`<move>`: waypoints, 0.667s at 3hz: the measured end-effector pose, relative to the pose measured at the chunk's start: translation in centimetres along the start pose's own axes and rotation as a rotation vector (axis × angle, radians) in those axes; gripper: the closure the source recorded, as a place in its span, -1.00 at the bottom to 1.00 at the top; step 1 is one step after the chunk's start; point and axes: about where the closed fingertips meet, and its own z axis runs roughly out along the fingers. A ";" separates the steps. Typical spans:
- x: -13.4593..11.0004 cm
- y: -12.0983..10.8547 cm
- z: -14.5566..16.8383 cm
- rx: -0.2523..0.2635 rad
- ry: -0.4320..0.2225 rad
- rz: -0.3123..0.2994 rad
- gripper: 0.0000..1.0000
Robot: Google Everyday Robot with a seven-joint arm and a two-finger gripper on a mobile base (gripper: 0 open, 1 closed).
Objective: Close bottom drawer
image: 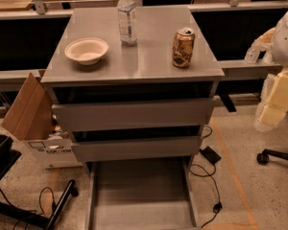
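Grey cabinet (134,109) at frame centre, seen from the front and above.

- bottom drawer (141,193): pulled far out toward the camera, flat grey tray interior exposed and bare; its front edge runs off the lower border of the frame.
- middle drawer (137,148) and top drawer (134,114): each partly out, with a dark gap above each front panel.
- worktop (149,63): white bowl (86,50) at left, clear water bottle (127,18) upright toward the back centre, gold can (183,47) upright at right — all three apart from one another.
- gripper (271,111): at the right edge of the frame, beside the cabinet and higher than the worktop, well apart from the bottom drawer, touching nothing visible — whether it is open or closed, cannot tell.
- Floor: cardboard box (31,114) left of the cabinet, black cable (206,174) at right.
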 end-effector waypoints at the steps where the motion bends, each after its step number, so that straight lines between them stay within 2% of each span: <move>1: 0.0 0.0 0.0 0.000 0.000 0.000 -1.00; 2: 0.4 0.8 1.6 -0.002 0.014 0.011 -1.00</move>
